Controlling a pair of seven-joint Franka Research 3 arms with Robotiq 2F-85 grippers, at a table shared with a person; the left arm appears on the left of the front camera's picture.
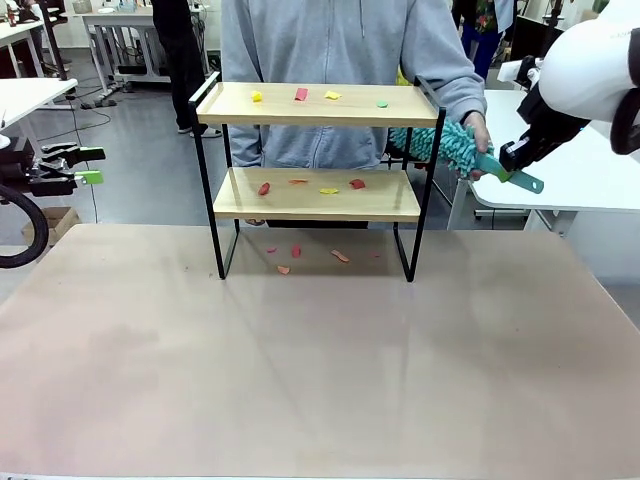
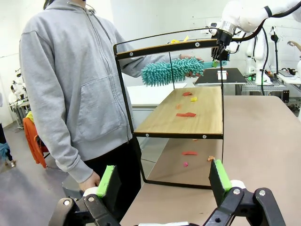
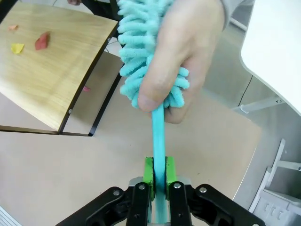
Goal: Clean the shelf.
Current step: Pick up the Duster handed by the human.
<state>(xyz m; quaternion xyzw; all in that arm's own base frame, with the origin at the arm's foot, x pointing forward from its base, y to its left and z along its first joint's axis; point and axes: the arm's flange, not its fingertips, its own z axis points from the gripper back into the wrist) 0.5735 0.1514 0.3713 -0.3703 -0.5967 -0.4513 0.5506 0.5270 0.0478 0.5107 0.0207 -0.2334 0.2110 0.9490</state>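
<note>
My right gripper (image 3: 159, 172) is clamped shut on the duster (image 3: 141, 42) handle, green pads flat on both sides of it. Just beyond the pads the person's hand (image 3: 188, 52) is wrapped round the fluffy head where it meets the handle, so I judge this to be a handover not yet finished. I would hold firm and keep the arm quiet until that hand lets go; pulling now would only twist the handle in the pads. My hold is partway along the handle, so I expect the head to droop once it is free, and I would tilt the wrist to allow for that.

My left gripper (image 2: 162, 181) hangs wide open with nothing in it, well above table height at the table's left edge.

Farther out, the shelf (image 1: 290, 112) stands upright on the table (image 1: 320, 380), toward the far side, with the duster just off its right end at a height between the two boards. Coloured scraps (image 1: 301, 94) lie along the top board, more on the lower board (image 1: 300, 203), and a few on the table between the legs. I would sweep the top board first, with light strokes along its length, so what falls gets caught on the later passes. The frame looks light and could slide or tip under a hard push; the free left gripper could steady its near post. The lower gap is tight, so the head should go in level.
</note>
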